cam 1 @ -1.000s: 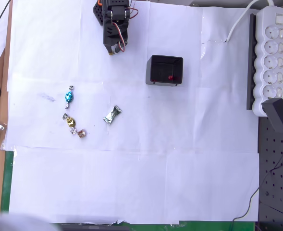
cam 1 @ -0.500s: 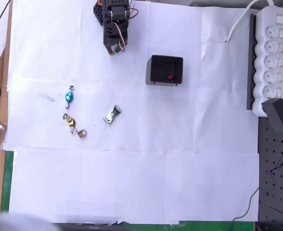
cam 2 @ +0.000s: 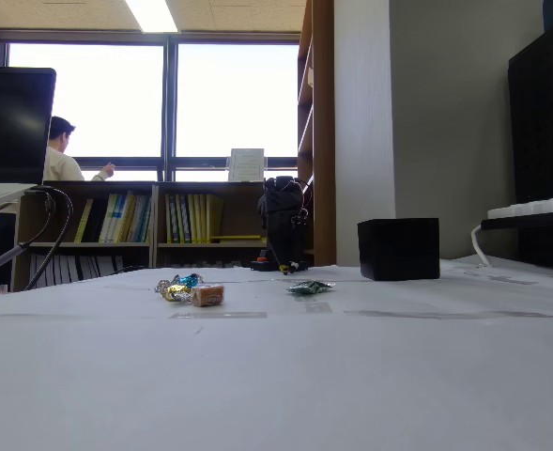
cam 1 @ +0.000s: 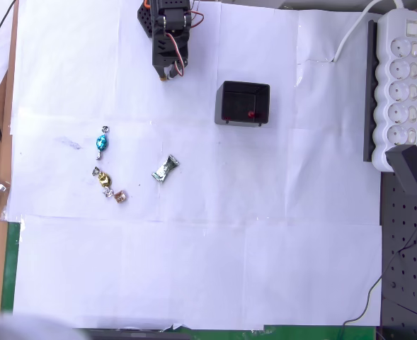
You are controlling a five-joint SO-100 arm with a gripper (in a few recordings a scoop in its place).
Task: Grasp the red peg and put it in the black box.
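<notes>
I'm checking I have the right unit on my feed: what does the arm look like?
The arm is black plastic with blocky, boxy servo segments. Thin red and white wires loop along its side in the overhead view, and a small orange-brown bit shows at its lower tip. In the fixed view it reads as a compact dark column standing on the white paper.

Bright wide window [cam 2: 163, 103] far; low wooden bookshelf [cam 2: 163, 221] beneath; tall wooden shelving unit [cam 2: 319, 132] right; ceiling strip light [cam 2: 154, 14] on.
</notes>
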